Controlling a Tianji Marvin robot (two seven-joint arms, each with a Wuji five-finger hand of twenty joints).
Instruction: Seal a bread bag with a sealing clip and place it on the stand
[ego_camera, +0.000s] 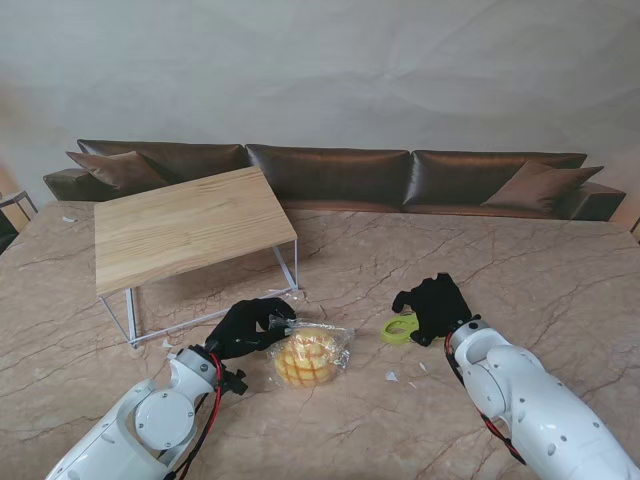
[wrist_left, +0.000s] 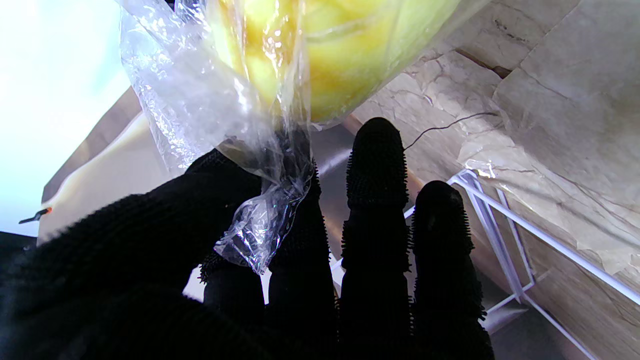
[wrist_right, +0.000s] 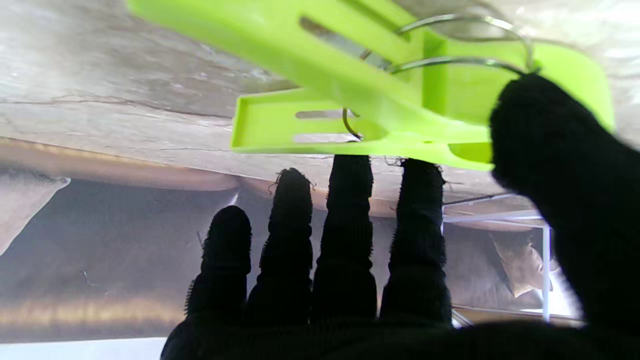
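Note:
A clear bread bag (ego_camera: 318, 352) with a yellow bun inside lies on the marble table between my arms. My left hand (ego_camera: 250, 326) is shut on the bag's twisted neck (wrist_left: 272, 200), pinched between thumb and fingers, with the bun (wrist_left: 345, 55) just beyond them. The green sealing clip (ego_camera: 399, 328) rests on the table to the right of the bag. My right hand (ego_camera: 436, 306) covers its right end. In the right wrist view the thumb (wrist_right: 550, 150) presses on the clip (wrist_right: 350, 100) and the fingertips (wrist_right: 350, 175) sit behind its other handle.
The stand (ego_camera: 185, 232), a low wooden top on a white wire frame, is at the far left, its nearest leg (ego_camera: 293, 270) close to my left hand. A brown sofa (ego_camera: 330, 172) lines the far edge. Small white scraps (ego_camera: 392, 377) lie near the bag.

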